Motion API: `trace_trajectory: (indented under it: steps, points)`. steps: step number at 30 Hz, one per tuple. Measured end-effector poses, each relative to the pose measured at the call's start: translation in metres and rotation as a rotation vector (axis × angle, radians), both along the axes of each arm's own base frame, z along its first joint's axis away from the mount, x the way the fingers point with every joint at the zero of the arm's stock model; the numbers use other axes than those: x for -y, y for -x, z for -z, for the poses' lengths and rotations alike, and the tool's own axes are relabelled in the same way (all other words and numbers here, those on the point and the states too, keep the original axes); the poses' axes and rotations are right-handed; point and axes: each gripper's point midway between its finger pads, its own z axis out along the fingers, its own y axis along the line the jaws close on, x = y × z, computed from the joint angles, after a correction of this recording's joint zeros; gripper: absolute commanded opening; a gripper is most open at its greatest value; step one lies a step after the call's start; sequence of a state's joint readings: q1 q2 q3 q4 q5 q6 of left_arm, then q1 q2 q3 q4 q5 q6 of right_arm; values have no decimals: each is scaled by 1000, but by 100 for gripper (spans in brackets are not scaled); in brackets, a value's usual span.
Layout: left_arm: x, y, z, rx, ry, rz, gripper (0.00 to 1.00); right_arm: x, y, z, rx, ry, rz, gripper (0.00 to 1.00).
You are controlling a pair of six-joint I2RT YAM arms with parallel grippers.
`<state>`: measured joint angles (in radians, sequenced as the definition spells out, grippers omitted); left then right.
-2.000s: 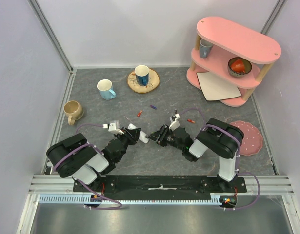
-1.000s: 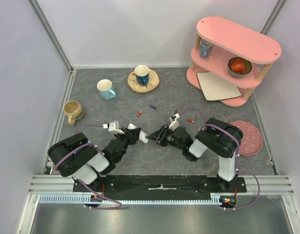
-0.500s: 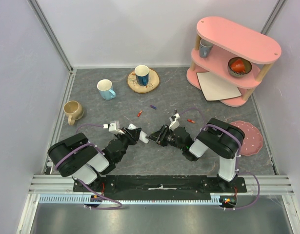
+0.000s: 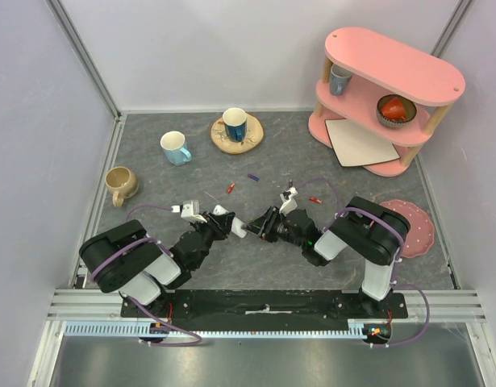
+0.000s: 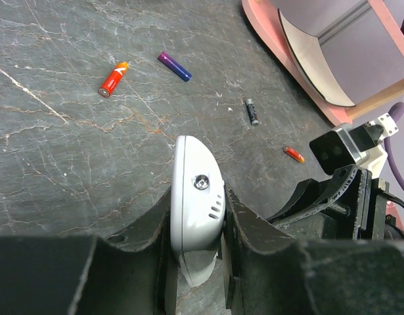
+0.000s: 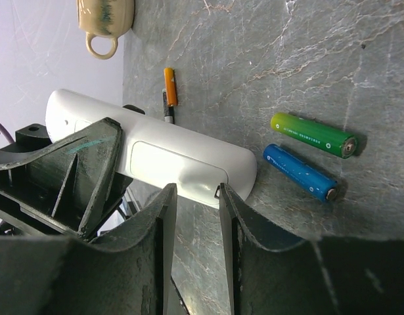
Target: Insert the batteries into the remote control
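Slipping is the risk: left pincer (image 5: 197, 205) clenches the remote (image 5: 195, 174); right pincer (image 6: 195, 192), grip unclear, may twist it loose.

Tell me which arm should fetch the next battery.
Right, probably: the left gripper is clamped on the remote control, while the right gripper stands part open at the remote's end, near the green battery and blue battery.

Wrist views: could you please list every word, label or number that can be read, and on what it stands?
Nothing reads legibly.
Green cylindrical battery: any print too small.
Blue cylindrical battery: likewise.
Red-orange cylindrical battery: blurred.
Slim white plastic remote control: no lettering shows.
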<state>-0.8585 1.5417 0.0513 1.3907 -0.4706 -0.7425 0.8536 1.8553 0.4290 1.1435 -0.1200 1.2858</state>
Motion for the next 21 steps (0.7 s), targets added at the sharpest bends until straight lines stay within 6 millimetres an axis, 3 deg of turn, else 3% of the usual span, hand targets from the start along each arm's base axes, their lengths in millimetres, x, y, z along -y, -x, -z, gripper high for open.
trace_trajectory:
  steps: [21]
  points:
    - [-1, 0, 0, 4, -3, -6, 2, 1, 1, -4, 9, 12, -3, 39]
